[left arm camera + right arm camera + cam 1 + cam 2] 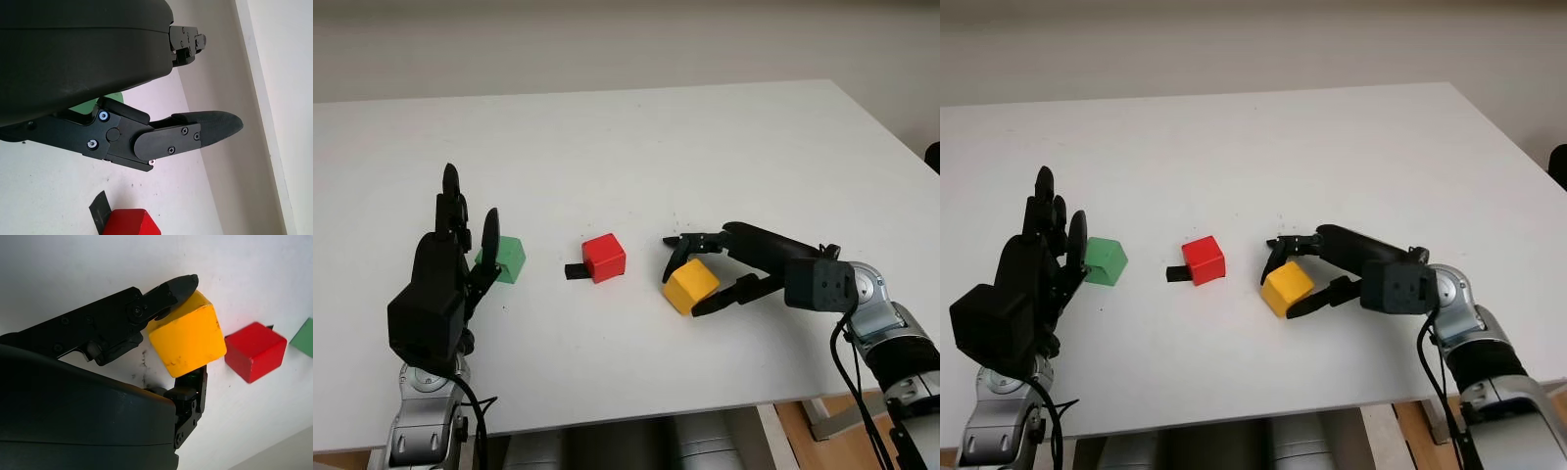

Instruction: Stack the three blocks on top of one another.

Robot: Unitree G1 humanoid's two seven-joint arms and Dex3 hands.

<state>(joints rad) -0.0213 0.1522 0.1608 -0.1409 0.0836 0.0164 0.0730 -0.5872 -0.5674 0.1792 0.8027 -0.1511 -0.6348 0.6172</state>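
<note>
My right hand [697, 274] is shut on the yellow block [690, 285], fingers above and below it, just right of the table's middle; the block is tilted and looks slightly lifted. In the right wrist view the yellow block [188, 340] sits pinched between the black fingers [166, 291]. The red block [604, 257] stands a little to its left, beside a small black piece [575, 271]. Further left the green block [508, 259] sits on the table, partly hidden behind my left hand [460, 245], which is open and held raised and about level just in front of it.
The white table [636, 147] stretches far back behind the blocks. Its front edge [656, 411] runs close to both arms, and its right edge slants down beside the right forearm [871, 304].
</note>
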